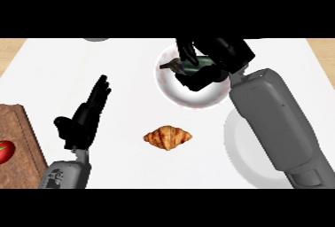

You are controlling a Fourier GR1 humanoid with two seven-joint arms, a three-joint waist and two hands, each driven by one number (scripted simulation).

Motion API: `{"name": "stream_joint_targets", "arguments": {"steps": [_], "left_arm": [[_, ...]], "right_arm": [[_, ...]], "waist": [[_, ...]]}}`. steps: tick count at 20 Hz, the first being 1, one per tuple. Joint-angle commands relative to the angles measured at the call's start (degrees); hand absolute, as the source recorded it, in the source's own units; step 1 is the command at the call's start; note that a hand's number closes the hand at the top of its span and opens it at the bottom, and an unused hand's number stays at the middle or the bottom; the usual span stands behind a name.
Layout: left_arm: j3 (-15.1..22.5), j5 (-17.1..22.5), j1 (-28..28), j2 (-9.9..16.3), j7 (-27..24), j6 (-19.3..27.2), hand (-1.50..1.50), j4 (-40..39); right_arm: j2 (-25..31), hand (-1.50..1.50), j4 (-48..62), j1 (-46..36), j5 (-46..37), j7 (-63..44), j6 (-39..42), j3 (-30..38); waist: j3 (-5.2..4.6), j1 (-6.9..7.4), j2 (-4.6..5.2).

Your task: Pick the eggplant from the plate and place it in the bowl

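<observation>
My right hand is at the back of the counter, directly over the white bowl with the reddish rim. Its fingers and thumb are curled round the dark eggplant, whose stem end pokes out to the left. I cannot tell whether the eggplant touches the bowl's inside. The large white plate lies at the near right, partly hidden under my right forearm, and nothing shows on its visible part. My left hand rests open at the left, fingers pointing away from me.
A croissant lies on the white counter between my two arms, in front of the bowl. A wooden cutting board sits at the left edge with a red tomato on it. A grey object peeks in at the back edge.
</observation>
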State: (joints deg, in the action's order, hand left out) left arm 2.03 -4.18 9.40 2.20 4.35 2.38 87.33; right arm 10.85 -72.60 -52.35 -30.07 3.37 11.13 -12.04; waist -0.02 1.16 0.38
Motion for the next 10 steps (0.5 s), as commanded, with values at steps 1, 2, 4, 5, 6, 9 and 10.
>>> {"name": "stream_joint_targets", "arguments": {"steps": [1,2,4,5,6,9,10], "left_arm": [[-2.0,2.1,0.3,1.3,-0.9,-1.9,0.0,-1.2],[-0.4,0.2,0.6,-0.2,-0.7,-0.2,0.0,-1.3],[0.7,-0.5,0.8,-1.0,3.4,1.2,0.0,2.3],[1.2,-0.3,-2.4,-0.5,-0.2,-0.2,0.0,2.8],[-0.5,1.3,0.1,1.3,0.8,-2.1,0.0,1.6],[0.1,0.2,0.8,0.0,1.5,-0.3,0.0,1.6],[-0.1,0.5,-1.0,0.4,-0.4,-1.1,0.0,1.2]], "right_arm": [[0.2,1.5,12.7,-2.5,-4.6,8.5,-5.0,1.2],[-1.5,1.5,16.1,-4.3,-4.8,9.5,-5.8,1.7],[-3.3,1.5,19.9,-0.8,-8.4,11.8,-10.8,-0.9],[-1.3,1.5,27.4,-5.6,-6.9,15.0,-10.5,2.9],[-3.7,1.5,29.0,-5.7,-9.0,13.9,-11.8,0.9],[-3.4,1.5,35.6,-6.2,-4.3,15.9,-6.3,4.4],[-0.1,1.5,35.9,-6.0,-3.7,17.7,-2.6,4.9]], "waist": [[0.0,0.05,0.01],[0.0,-0.03,-0.04],[0.03,0.26,0.0],[0.02,1.31,0.32],[0.01,0.78,0.2],[0.03,1.06,0.43],[0.02,0.44,0.18]]}}
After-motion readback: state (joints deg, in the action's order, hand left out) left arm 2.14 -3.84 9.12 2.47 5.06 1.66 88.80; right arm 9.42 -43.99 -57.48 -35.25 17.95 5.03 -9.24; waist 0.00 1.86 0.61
